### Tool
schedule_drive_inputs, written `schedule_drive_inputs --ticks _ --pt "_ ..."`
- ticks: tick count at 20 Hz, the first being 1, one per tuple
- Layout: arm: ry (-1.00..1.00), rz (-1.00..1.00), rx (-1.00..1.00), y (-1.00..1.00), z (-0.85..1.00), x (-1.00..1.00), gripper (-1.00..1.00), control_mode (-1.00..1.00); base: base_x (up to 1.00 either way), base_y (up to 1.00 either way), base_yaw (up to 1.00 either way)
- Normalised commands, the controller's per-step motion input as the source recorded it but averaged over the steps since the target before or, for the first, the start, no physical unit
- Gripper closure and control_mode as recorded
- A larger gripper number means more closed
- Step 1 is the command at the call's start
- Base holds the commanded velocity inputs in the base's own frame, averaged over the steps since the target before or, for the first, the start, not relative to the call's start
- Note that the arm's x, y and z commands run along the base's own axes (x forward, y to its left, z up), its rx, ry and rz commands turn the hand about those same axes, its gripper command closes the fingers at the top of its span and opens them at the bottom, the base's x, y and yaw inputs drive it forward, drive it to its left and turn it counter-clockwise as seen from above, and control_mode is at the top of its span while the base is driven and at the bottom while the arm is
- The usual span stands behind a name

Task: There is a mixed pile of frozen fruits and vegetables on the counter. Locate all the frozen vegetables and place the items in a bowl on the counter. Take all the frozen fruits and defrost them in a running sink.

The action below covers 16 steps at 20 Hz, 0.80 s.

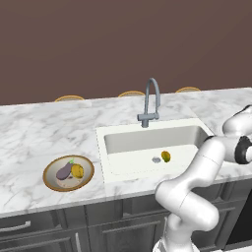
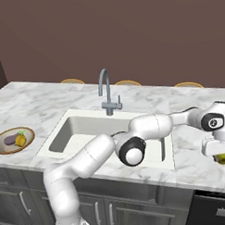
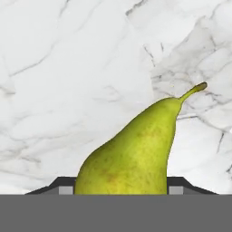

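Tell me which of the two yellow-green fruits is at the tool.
The yellow-green pear on the white marble counter, between the tool's tips; the other oval fruit lies in the sink.

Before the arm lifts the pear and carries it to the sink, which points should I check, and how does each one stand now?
1. Pear sits between the pincer fingers: ok, a finger tip shows on each side of it in the hand view.
2. Fingers firmly closed on the pear: cannot tell.
3. Pear lying on the counter, right of the sink: ok.
4. Room in the sink: ok, one fruit lies by the drain.
5. Water running from the tap: cannot tell.
6. Eggplant and yellow-orange vegetable in the bowl: ok.
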Motion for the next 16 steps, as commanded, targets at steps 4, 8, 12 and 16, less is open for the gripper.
schedule_drive_inputs --ticks 4,8,12,16 --pt "0.08 0.0 0.02 0.91 0.45 -0.72 1.0 -1.0 0.0 0.0 0.0" --pt "0.01 0.0 -0.01 0.99 0.44 -0.59 1.0 -1.0 0.0 0.0 0.0" --pt "-0.04 0.0 -0.03 1.0 0.12 -0.61 1.0 -1.0 0.0 0.0 0.0" --pt "0.0 0.0 -0.07 1.0 0.0 -0.76 1.0 -1.0 0.0 0.0 0.0"
